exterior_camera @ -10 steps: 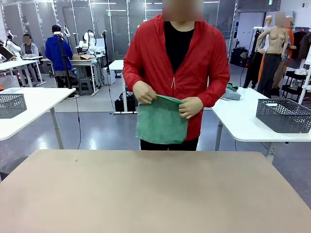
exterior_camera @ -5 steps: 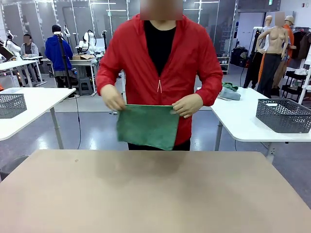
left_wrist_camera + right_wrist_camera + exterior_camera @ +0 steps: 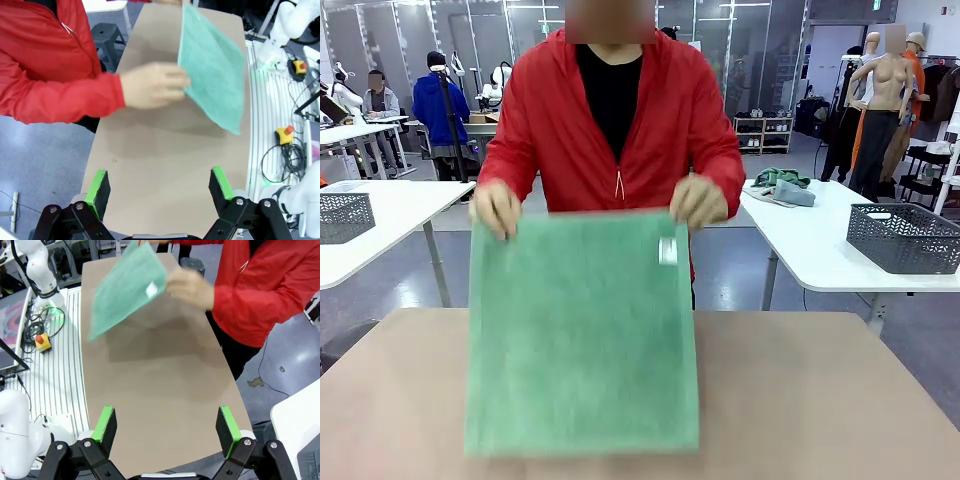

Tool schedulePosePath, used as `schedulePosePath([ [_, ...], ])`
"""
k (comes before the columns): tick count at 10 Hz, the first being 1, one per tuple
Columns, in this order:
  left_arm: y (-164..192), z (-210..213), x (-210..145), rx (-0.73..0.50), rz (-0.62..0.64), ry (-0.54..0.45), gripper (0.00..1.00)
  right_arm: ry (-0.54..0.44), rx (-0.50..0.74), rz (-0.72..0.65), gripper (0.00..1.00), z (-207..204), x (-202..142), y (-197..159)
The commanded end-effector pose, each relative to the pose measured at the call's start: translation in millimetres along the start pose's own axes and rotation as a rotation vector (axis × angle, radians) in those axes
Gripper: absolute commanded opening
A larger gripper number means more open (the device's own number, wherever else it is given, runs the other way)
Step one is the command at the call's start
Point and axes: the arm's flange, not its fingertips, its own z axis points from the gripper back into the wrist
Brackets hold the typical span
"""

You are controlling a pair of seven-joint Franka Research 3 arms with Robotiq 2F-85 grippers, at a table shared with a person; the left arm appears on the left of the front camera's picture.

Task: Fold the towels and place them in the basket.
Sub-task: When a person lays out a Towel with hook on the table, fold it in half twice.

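A person in a red jacket holds a mint green towel (image 3: 582,335) spread flat by its two far corners, just above the tan table (image 3: 820,400). The same towel (image 3: 212,65) hangs over the table's far part in the left wrist view, one hand (image 3: 152,85) gripping its edge. In the right wrist view the towel (image 3: 127,287) shows a small white label, with a hand (image 3: 190,287) at its corner. My left gripper (image 3: 161,187) is open above the table's near end, nothing between its fingers. My right gripper (image 3: 167,425) is open too, well short of the towel.
Dark grey mesh baskets stand on side tables, one at the right (image 3: 903,237) and one at the left (image 3: 344,216). Crumpled cloths (image 3: 782,187) lie on the right side table. A yellow box with a red button (image 3: 42,341) and cables lie beside the table.
The person has stepped closer and unfolded the green towel from a small hanging square into a full sheet spread low over the table. Both grippers remain open.
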Motion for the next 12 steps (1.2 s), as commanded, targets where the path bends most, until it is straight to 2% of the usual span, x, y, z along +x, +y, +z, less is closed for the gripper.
schedulePosePath([
  [1,-1.1,1.2,2.5,0.003,0.001,-0.013,1.0,-0.01,0.001,0.001,1.0,-0.7,1.4,-0.4],
  [12,-1.1,1.2,2.5,0.003,0.001,-0.013,1.0,-0.01,0.001,0.001,1.0,-0.7,1.4,-0.4],
])
